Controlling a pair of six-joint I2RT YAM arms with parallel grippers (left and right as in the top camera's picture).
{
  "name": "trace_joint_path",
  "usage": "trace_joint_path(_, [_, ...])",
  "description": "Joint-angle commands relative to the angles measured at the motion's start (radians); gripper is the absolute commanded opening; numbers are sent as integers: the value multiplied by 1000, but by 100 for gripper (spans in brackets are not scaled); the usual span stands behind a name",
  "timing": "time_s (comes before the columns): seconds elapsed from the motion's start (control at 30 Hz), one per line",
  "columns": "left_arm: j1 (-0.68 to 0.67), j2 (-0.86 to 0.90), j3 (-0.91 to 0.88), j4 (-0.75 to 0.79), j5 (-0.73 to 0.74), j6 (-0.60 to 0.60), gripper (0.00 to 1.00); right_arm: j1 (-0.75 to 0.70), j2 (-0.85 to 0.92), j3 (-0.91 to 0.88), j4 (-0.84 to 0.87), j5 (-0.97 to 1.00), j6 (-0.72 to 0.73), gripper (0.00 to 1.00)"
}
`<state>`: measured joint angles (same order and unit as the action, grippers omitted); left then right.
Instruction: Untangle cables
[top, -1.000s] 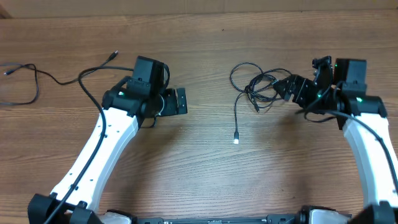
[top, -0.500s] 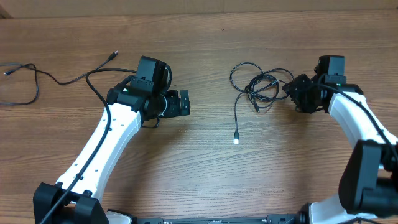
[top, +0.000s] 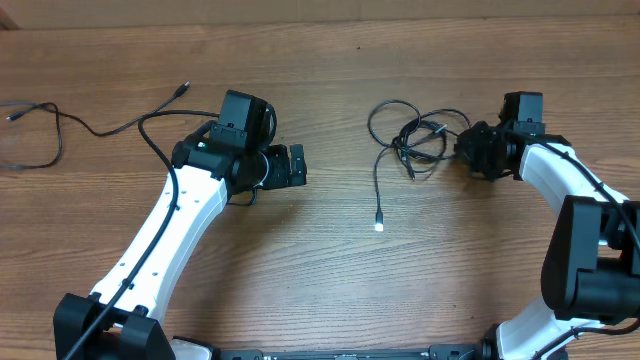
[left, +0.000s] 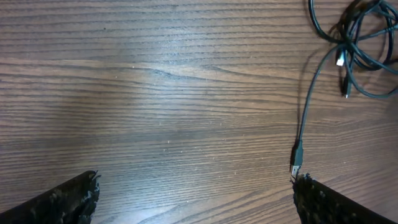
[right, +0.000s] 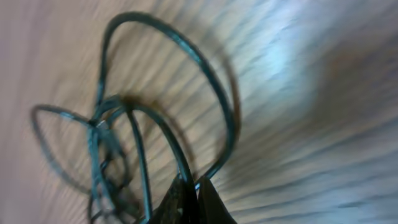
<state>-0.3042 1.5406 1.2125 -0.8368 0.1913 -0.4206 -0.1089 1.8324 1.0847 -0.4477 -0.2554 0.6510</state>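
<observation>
Table (top: 330, 290): brown wood grain, fills every view
Cables (top: 415, 140): tangled heap right of centre, one plug trailing out
Right gripper (top: 470, 150): pinching a strand at the heap's right edge
Left gripper (top: 293, 165): spread wide over bare wood

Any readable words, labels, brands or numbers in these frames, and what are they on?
None can be read.
No print shows on the table, the cables, the left arm or the right arm.
The right wrist view is too blurred to read anything.
</observation>
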Motion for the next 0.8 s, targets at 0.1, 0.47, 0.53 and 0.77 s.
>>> trace_joint_path(0.1, [2, 5, -2, 19, 72, 21, 100, 3, -14, 1, 40, -478, -249, 4])
trace_joint_path(0.47, [2, 5, -2, 190, 438, 189, 99, 3, -183, 3, -151, -662, -563, 4])
trace_joint_path(0.53, [1, 5, -2, 188, 439, 189, 100, 3, -221, 3, -172, -666, -582, 4])
trace_joint_path(0.77, [-33, 6, -2, 206, 525, 239, 100, 26, -340, 3, -183, -759, -582, 4])
